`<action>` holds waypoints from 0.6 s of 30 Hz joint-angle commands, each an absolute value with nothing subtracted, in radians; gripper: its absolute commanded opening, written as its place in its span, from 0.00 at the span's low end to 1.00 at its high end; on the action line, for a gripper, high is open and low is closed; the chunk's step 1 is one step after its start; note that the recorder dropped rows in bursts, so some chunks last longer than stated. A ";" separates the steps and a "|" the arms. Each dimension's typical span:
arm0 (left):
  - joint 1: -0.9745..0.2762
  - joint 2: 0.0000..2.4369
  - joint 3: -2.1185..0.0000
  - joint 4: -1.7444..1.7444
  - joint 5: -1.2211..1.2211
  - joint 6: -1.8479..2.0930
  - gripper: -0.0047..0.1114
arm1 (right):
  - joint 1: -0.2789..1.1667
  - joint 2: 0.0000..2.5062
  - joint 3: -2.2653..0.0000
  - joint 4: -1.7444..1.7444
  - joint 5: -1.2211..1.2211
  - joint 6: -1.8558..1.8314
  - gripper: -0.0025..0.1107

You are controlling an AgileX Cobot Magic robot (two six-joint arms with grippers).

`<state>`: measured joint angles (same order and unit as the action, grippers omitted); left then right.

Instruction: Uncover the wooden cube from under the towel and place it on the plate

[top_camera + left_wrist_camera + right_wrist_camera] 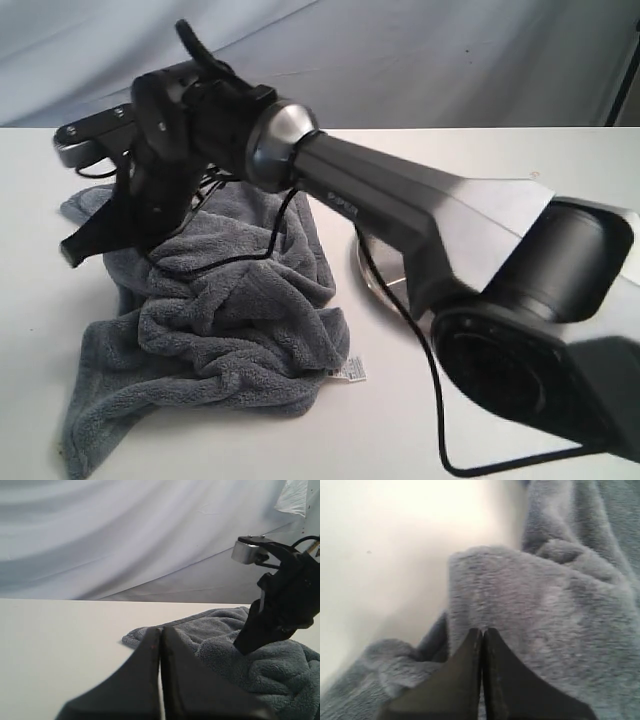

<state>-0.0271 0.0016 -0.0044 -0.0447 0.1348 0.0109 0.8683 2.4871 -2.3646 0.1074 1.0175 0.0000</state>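
White table [300, 450]: dark grey fluffy towel [230, 320] bunched, white tag [349, 373].

- We see a white table [520, 160].
- A crumpled grey towel [230, 320] lies on it, white tag [347, 373] at one edge.
- A silver plate [372, 272] sits just beside the towel.

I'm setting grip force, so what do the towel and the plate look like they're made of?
The towel looks like soft terry cloth, dark grey and matt: its surface is fuzzy, and it lies in limp folds. The plate, only partly in view, looks like polished metal: the visible rim is silver and shiny. It could be a coated material; the look leaves that open.
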 commanded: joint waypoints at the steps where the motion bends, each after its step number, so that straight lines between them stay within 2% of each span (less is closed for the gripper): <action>1: -0.028 0.000 0.000 -0.044 0.133 0.010 0.05 | 0.960 2.465 -2.369 0.084 1.095 -0.038 0.02; 5: -0.028 0.000 0.000 -0.044 0.133 0.010 0.05 | 1.026 2.456 -2.369 0.008 1.221 -0.041 0.02; 11: -0.028 0.000 0.000 -0.044 0.133 0.010 0.05 | 1.070 2.445 -2.362 -0.016 1.221 -0.041 0.02; 18: -0.028 0.000 0.000 -0.044 0.133 0.008 0.05 | 1.086 2.341 -2.136 -0.023 1.221 -0.037 0.02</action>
<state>-0.0271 0.0016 -0.0044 -0.0447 0.1348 0.0109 1.0842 2.3972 -2.2299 0.0000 1.2141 -0.0290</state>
